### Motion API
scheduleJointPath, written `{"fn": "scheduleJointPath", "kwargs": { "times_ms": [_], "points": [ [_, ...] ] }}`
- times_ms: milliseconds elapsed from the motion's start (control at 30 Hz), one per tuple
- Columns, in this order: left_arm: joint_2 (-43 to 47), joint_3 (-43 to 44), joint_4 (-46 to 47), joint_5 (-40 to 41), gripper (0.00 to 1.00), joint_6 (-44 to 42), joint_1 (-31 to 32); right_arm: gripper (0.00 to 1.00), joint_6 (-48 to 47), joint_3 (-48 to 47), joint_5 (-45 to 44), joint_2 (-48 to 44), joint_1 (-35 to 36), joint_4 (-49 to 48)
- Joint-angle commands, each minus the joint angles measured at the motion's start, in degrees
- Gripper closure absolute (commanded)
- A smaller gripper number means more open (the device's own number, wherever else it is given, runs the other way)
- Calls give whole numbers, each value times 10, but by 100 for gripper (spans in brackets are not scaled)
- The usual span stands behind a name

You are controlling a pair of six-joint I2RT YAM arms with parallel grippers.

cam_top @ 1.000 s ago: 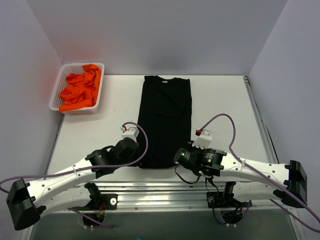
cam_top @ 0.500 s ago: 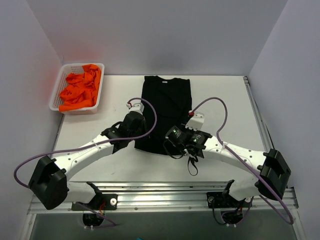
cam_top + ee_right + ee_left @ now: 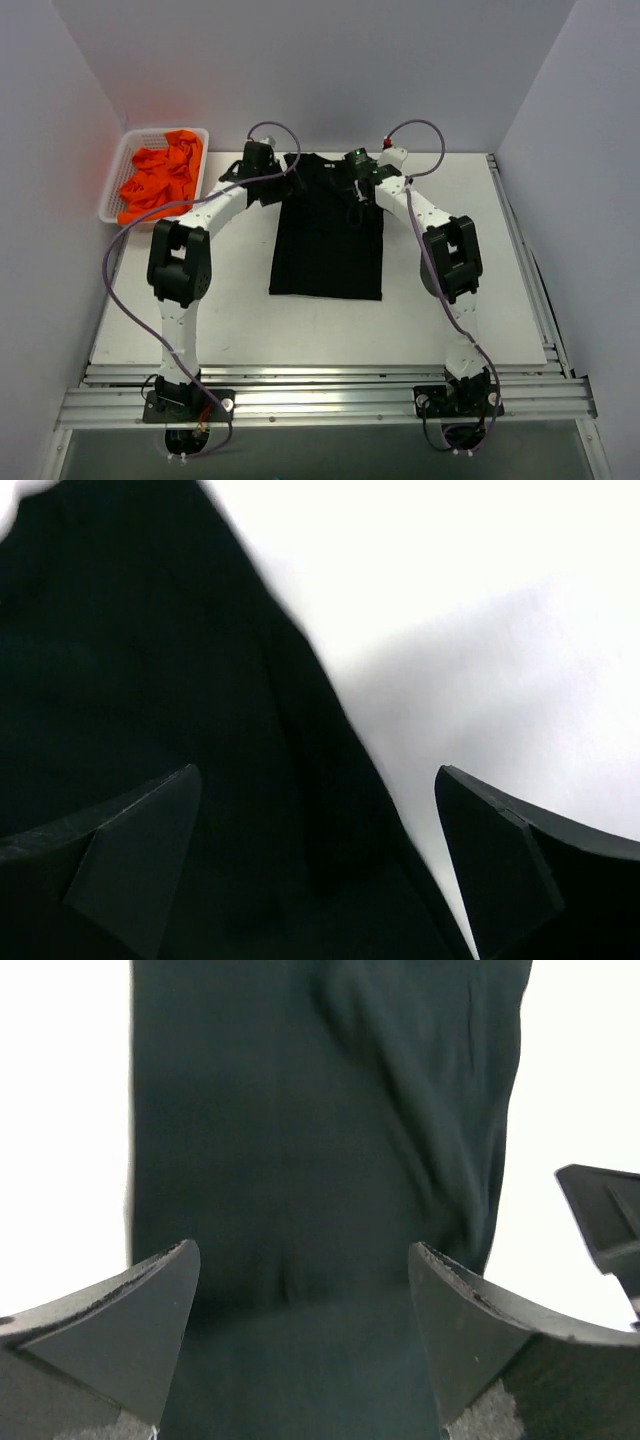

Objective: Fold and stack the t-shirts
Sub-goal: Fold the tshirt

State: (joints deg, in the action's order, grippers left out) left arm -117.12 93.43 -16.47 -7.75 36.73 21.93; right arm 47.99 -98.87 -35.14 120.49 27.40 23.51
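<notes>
At far left the mesh basket (image 3: 112, 195) holds the orange t-shirts (image 3: 160, 175), crumpled, not yet folded. My left end effector (image 3: 302, 1248) hangs over the collar end of the black t-shirt (image 3: 328, 250), fingers spread wide with nothing pinched. The shirt lies mid-surface (image 3: 200, 310) as a narrow strip, its far edge near the back wall. The right end effector (image 3: 318, 770) is just as wide apart and empty, over the shirt's right margin. I judge the step to be laying a fold at the collar, so I would lift both straight up to avoid dragging cloth. The back wall is close; bare surface flanks the shirt
</notes>
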Motion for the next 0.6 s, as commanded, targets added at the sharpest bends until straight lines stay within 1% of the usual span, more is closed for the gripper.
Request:
{"fn": "scheduleJointPath", "kwargs": {
  "times_ms": [0, 33, 100, 133, 167, 200, 233, 267, 300, 333, 367, 400, 433, 467, 500, 533, 567],
  "points": [
    [-70, 175, -92, -66, 6, -29, -37, 0, -39, -165, -38, 48, -28, 122],
    [-72, 211, -102, -68, 6, -35, -42, 0, -46, -192, -36, 43, -27, 123],
    [-44, 204, -103, -54, 6, -35, -45, 0, -47, -186, -42, 22, -25, 112],
    [-28, 190, -93, -47, 6, -41, -47, 0, -53, -144, -43, -11, -24, 101],
    [9, 151, -84, -37, 6, -45, -49, 0, -51, -117, -45, -30, -23, 91],
    [27, 130, -76, -17, 6, -48, -50, 0, -49, -87, -47, -49, -19, 74],
    [45, 108, -72, -11, 6, -49, -51, 0, -47, -52, -42, -91, -17, 64],
    [82, 57, -68, -8, 6, -47, -52, 0, -44, 26, -35, -116, -15, 50],
    [101, 28, -63, -3, 6, -47, -52, 0, -40, 70, -27, -139, -12, 14],
    [120, -3, -56, -1, 6, -46, -52, 0, -36, 116, -3, -190, -5, -5],
    [160, -74, -49, 1, 6, -44, -49, 0, -34, 210, 11, -218, 0, -30],
    [182, -113, -33, 6, 6, -40, -49, 0, -31, 256, 23, -243, 7, -75],
    [205, -155, -21, 21, 6, -30, -45, 0, -26, 298, 36, -293, 26, -93],
    [249, -198, -6, 27, 6, -23, -43, 0, -18, 372, 36, -316, 38, -105],
    [269, -274, 24, 29, 6, -16, -33, 0, -9, 406, 37, -335, 48, -122],
    [302, -307, 37, 33, 6, -4, -26, 0, 5, 436, 39, -371, 71, -130],
    [314, -338, 55, 37, 6, 1, -16, 0, 16, 494, 37, -389, 83, -136]
  ]
}}
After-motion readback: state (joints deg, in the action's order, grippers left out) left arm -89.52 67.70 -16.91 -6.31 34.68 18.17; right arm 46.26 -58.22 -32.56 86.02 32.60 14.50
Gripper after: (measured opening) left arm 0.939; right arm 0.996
